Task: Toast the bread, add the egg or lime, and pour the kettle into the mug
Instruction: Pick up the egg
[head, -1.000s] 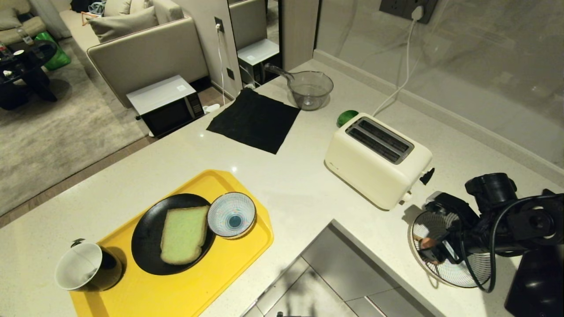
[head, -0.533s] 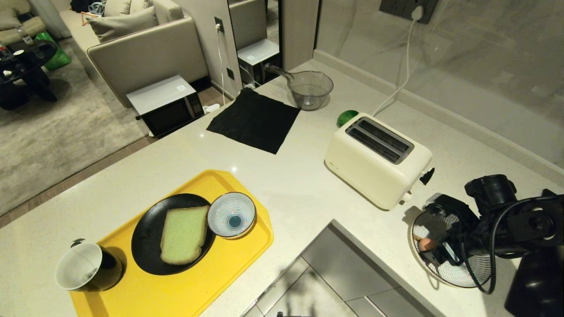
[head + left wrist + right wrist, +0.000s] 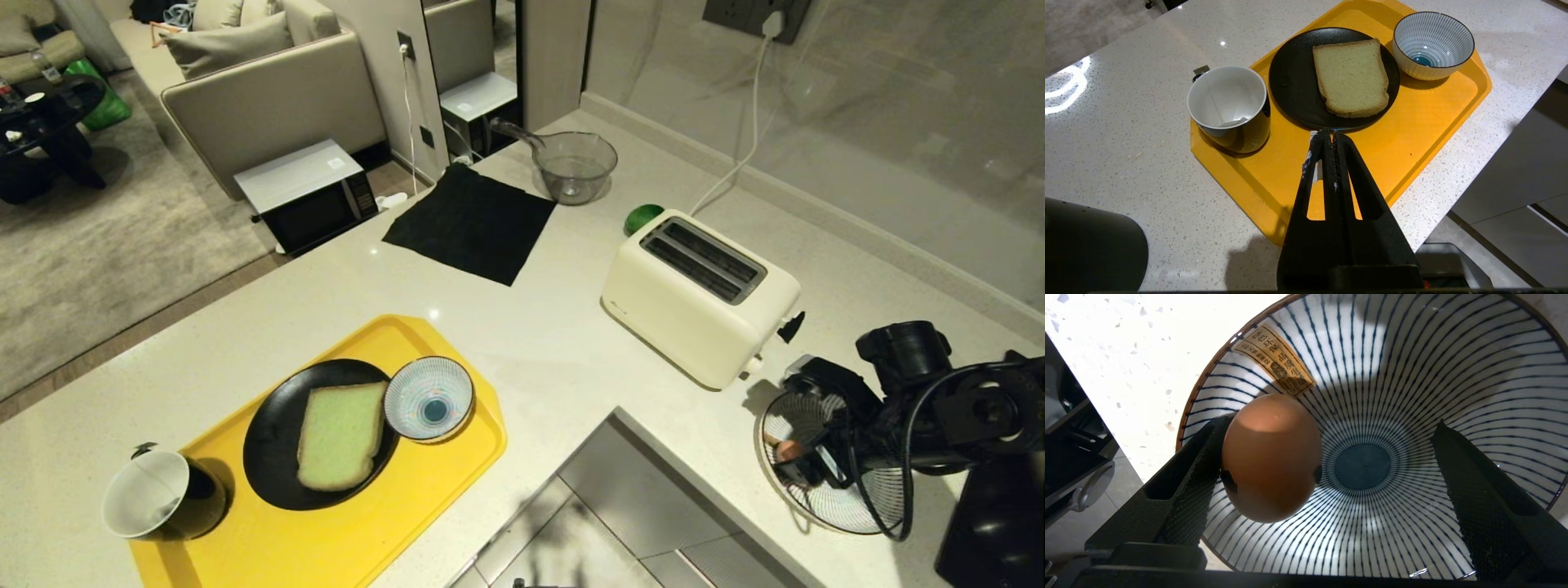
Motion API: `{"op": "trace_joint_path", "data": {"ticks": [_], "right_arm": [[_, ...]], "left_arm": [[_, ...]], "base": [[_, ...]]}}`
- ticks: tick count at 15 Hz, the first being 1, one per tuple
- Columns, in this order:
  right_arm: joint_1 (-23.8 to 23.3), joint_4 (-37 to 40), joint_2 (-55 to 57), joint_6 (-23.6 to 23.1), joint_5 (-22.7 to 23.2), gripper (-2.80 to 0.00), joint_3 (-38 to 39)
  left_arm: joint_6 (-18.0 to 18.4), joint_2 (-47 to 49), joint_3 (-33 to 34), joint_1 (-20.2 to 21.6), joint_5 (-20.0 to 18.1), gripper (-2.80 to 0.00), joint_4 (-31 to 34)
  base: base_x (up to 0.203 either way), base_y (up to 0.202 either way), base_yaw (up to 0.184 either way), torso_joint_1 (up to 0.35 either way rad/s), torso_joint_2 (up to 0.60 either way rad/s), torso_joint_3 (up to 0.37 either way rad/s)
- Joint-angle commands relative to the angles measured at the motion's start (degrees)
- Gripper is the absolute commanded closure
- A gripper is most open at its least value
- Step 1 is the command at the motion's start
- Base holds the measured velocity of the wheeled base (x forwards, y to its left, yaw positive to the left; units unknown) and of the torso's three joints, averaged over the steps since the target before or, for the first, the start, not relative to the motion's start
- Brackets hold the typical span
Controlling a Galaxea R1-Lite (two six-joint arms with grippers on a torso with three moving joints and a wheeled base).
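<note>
Where a tan sticker (image 3: pixel 1276 360) of small Chinese characters clings inside the large striped bowl (image 3: pixel 1453 375), the right tool (image 3: pixel 1327 465) gapes wide, unmoved, the egg (image 3: pixel 1271 457) against one finger; the left tool (image 3: pixel 1327 141) stays closed.

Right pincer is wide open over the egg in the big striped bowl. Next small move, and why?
Probably close the right pincer on the egg: the egg lies between its open fingers in the striped bowl, against one finger and clear of the other.
</note>
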Motion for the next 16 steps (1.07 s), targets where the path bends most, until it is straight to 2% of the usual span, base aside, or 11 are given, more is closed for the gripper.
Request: {"op": "trace_joint_path", "data": {"ticks": [1,16], "right_arm": [[0.23,-0.05,0.42,-0.19,-0.39,-2.8,-0.36],[0.49,-0.84,1.21,-0.19,-1.53,-2.8,-0.69]], "left_arm": [[0.01,-0.04,0.0,0.02,0.0,0.0,-0.03],[0.08,-0.04,0.0,0.02,0.0,0.0,-0.03]], "base": [[0.0,0.0,0.0,0.0,0.0,0.0],[0.0,0.0,0.0,0.0,0.0,0.0]]}}
